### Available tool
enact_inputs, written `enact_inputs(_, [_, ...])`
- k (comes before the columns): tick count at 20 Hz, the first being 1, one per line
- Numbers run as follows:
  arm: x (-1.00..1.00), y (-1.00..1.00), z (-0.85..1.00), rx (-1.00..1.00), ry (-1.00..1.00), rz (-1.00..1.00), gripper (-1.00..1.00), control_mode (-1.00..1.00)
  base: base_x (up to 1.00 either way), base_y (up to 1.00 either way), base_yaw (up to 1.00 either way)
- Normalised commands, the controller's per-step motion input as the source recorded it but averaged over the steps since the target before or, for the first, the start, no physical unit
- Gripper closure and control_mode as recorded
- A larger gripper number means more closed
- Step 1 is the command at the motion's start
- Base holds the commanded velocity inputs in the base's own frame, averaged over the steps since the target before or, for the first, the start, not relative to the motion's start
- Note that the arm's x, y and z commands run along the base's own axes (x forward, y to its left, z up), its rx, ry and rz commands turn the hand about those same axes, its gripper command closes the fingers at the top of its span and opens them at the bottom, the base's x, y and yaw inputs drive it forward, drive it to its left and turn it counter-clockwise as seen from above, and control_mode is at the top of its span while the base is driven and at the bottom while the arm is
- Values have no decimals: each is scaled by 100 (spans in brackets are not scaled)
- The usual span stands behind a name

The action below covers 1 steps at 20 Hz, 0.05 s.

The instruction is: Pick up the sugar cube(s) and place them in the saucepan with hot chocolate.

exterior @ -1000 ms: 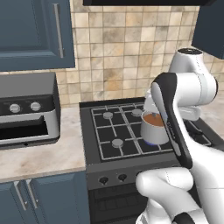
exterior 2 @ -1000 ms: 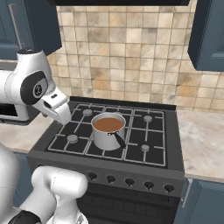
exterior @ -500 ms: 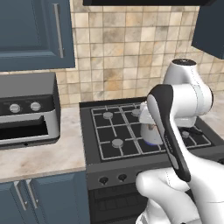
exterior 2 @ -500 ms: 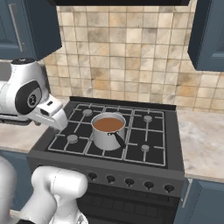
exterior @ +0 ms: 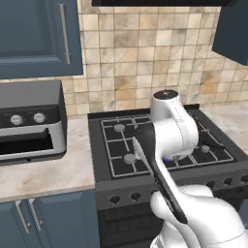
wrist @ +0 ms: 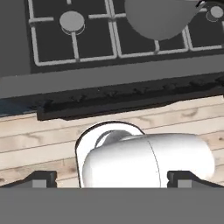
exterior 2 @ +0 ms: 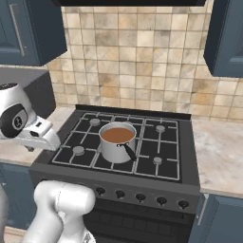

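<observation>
The saucepan with hot chocolate [exterior 2: 116, 141] stands on the stove [exterior 2: 185, 156], on the grate between the front and rear burners toward the left-centre of the cooktop. It is upright, brown liquid fills it close to the rim, and its thin dark handle [exterior 2: 128, 152] points toward the front edge of the stove. In the hand view the saucepan [wrist: 162, 17] appears at the top edge as a grey rounded wall beside the front left burner [wrist: 72, 21]. The end effector [wrist: 111, 178] is fully open and holds nothing; its two finger tips [wrist: 41, 178] sit far apart at the bottom corners of the hand view, which looks down past the stove front to a wooden floor [wrist: 39, 138]. The sugar cubes cannot be made out in any view. To the left of the stove, a beige counter [exterior: 43, 172] carries a toaster oven [exterior: 29, 121]. Blue cabinets [exterior: 34, 36] hang above, against a tiled wall [exterior 2: 137, 57].
</observation>
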Motion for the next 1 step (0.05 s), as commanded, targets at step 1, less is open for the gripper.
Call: enact_inputs(1, [0, 59, -34, -9, 3, 6, -100, -100, 0, 0, 0])
